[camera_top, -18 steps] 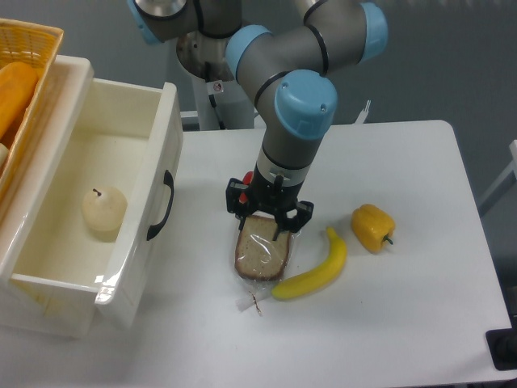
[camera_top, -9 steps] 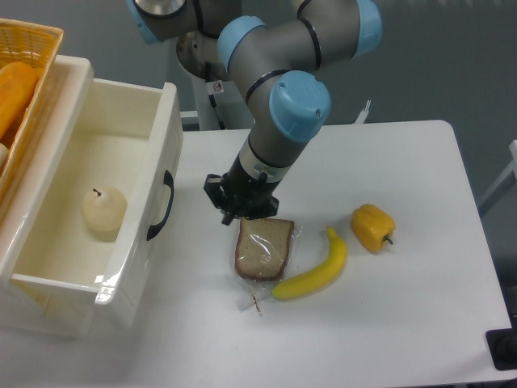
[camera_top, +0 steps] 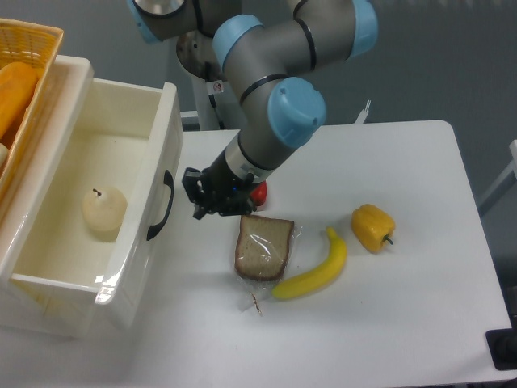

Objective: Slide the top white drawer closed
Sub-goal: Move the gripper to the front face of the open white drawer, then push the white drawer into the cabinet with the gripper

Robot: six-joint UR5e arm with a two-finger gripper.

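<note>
You will find nothing legible here: the small white sticker on the grey robot arm (camera_top: pixel 216 86) is too blurred to read.

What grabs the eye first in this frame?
The top white drawer stands pulled wide open at left, a pale pear lying inside. The gripper hangs just right of its black handle, while wrapped bread, a banana and a yellow pepper sit mid-table.

One fixed camera looks steeply down on the white table (camera_top: pixel 388 323) from in front and above, at middling range. The open drawer (camera_top: pixel 105 210) is cut off at the left edge, the arm (camera_top: pixel 266 97) enters from the top, and no second view overlaps.
</note>
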